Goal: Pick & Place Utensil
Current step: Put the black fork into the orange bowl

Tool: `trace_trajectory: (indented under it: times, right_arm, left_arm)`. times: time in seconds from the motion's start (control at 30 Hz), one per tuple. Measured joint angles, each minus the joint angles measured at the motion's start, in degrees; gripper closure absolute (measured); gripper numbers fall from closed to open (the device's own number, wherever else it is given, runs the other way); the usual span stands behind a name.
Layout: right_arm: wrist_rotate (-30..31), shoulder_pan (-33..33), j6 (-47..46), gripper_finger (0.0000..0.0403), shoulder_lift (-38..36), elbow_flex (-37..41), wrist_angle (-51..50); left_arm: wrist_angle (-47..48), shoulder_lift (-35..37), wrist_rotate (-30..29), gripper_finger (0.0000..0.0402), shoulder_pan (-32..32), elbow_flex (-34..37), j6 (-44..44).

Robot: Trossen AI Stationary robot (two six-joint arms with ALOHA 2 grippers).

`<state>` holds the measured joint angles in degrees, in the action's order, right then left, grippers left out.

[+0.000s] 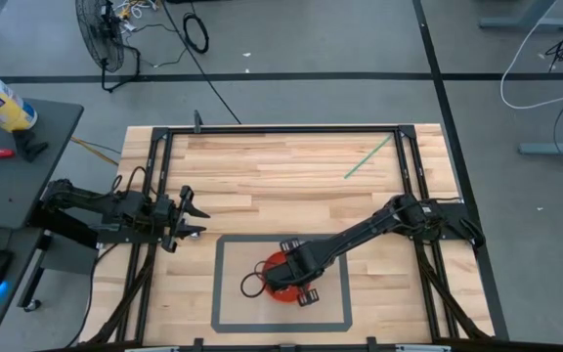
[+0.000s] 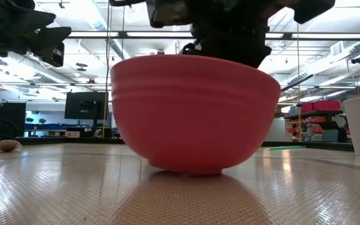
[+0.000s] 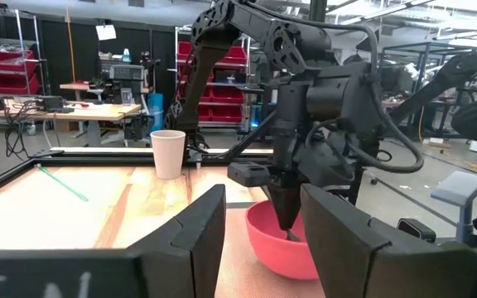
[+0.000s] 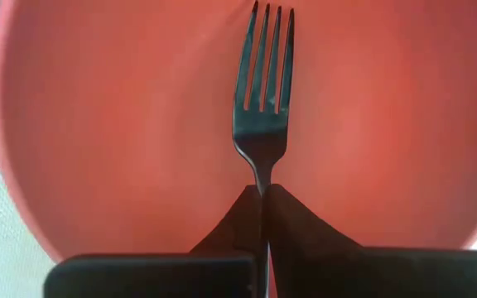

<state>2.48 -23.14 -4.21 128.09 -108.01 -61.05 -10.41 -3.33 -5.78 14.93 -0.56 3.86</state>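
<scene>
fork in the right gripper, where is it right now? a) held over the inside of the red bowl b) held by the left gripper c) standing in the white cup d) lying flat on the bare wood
a: the right wrist view shows the right gripper shut on the fork, tines over the red bowl; from above, that arm hangs over the bowl inside the taped rectangle.

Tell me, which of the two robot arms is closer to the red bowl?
The right. The right gripper hangs directly over the red bowl, shut on a fork pointing down into it. The left gripper waits off to the bowl's side, near the table's left edge, well apart from it.
</scene>
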Motion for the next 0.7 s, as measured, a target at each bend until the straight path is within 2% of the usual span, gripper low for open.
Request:
trace_trajectory:
  times: [0.4,0.7]
  right_arm:
    - [-0.54,-0.35,0.66,0.0396,-0.09,0.0,1.51]
    - [1.09,-0.35,0.84,0.0369,-0.15,0.0,1.98]
  left_arm:
    - [0.0,0.0,0.02,0.0239,0.01,0.0,0.0]
    - [0.0,0.0,0.0,0.0239,0.01,0.0,0.0]
